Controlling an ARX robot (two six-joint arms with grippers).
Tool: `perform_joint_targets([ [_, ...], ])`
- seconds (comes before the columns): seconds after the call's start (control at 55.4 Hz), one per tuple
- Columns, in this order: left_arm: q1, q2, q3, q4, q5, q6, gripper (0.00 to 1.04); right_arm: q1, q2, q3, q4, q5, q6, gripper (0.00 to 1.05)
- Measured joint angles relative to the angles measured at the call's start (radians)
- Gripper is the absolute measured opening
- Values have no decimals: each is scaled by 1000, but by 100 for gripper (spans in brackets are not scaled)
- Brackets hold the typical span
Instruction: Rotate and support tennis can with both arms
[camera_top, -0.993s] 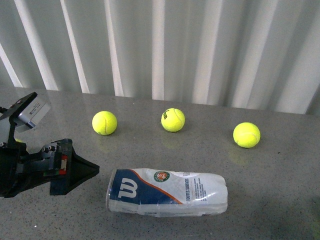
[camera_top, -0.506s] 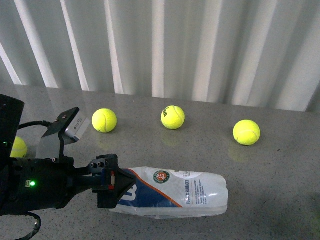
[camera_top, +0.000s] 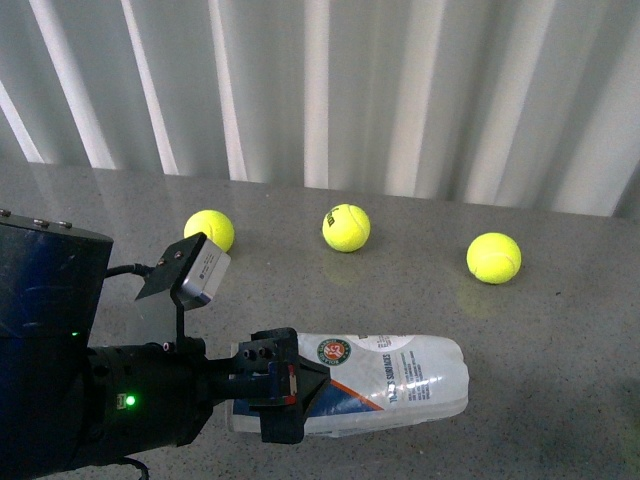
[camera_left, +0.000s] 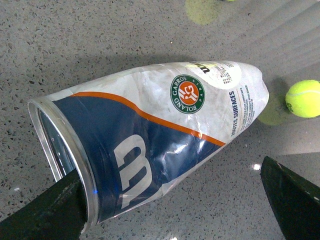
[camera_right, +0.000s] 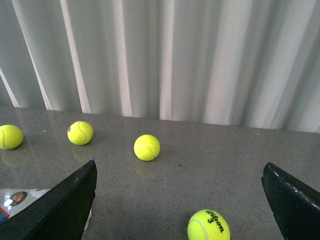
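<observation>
The approach to the first grasp is what appears to be going on: the left gripper (camera_top: 300, 395) is hovering with its jaws spread wide, straddling the tennis can (camera_top: 385, 382) near its mouth; one jaw is sitting right at the silver rim (camera_left: 80, 170) while the other is standing well apart from the wall, so nothing is being squeezed. The right gripper (camera_right: 179, 170) is also gaping open, holding nothing and facing the far side of the table (camera_top: 560, 340). Next, the left jaws are probably needing to close gently on the rim end while the right arm is brought in as support before any turning. In the front view the can is lying on its side at about six o'clock, mouth pointing to nine and rounded base to three, with tennis balls (camera_top: 346, 227) sitting from eleven to two o'clock beyond it. Its thin clear wall is looking dented and wrinkled, likely giving under a firm grip.
</observation>
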Motion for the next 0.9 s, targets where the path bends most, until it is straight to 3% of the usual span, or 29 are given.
perform_joint_targets([
  [0.289, -21, 13, -7, 33, -26, -56, 46, 0, 0, 0, 0, 0, 0, 98],
  [0.56, -21, -19, -16, 18, -30, -84, 5, 0, 0, 0, 0, 0, 0, 98],
  [0.722, 0, -164, 10, -151, 15, -12, 4, 0, 0, 0, 0, 0, 0, 98],
  [0.903, 67, -389, 154, -512, 63, 224, 4, 0, 0, 0, 0, 0, 0, 98],
])
